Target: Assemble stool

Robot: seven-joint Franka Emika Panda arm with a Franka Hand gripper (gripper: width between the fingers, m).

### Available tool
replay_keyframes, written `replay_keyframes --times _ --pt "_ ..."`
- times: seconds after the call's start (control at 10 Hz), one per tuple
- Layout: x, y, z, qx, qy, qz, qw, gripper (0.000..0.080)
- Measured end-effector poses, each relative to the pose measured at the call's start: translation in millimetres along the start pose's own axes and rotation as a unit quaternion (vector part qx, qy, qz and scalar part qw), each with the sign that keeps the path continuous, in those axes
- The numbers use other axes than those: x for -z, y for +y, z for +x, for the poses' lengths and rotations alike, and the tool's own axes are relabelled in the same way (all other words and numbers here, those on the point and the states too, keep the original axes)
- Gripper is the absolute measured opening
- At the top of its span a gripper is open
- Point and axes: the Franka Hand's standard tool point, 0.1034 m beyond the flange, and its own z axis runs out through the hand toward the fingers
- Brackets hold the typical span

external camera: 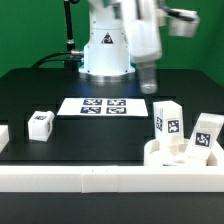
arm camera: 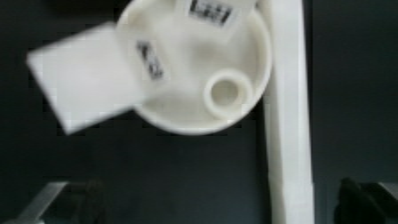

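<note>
Pincer [external camera: 148, 84]: hangs blurred above the black tabletop [external camera: 30, 95], its fingers [arm camera: 48, 200] spread wide in the wrist view with nothing between them. Seat [external camera: 180, 157]: round white disc on the tabletop just beside the white rail [external camera: 100, 180], below the pincer and toward the exterior view's right of it. It carries two upright legs [external camera: 167, 121] and shows one open socket [arm camera: 228, 93]. Third leg [external camera: 40, 123]: loose, well apart from the pincer on the exterior view's left, with the marker board [external camera: 103, 105] between the two.

Black table [external camera: 30, 95], marker board [external camera: 103, 105], loose leg [external camera: 40, 124], seat [external camera: 158, 155], rail [external camera: 100, 182]
</note>
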Motion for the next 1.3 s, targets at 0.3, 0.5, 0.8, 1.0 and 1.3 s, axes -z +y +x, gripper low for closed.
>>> replay_keyframes --times 0.3,0.5,0.8,1.0,1.3 --pt "-3.3 2.4 20.7 0.021 0.014 0.006 1.0 0.0648" --pt "-3.8 2.7 20.9 0.034 0.015 0.005 0.999 0.0648" --pt "-6.8 4.3 26.8 0.26 0.029 -0.017 0.965 0.0648" --pt "-13.5 7.5 24.0 0.443 0.048 -0.049 0.894 0.0648" --pt "-21.1 10.5 21.9 0.58 0.043 -0.068 0.811 0.0648"
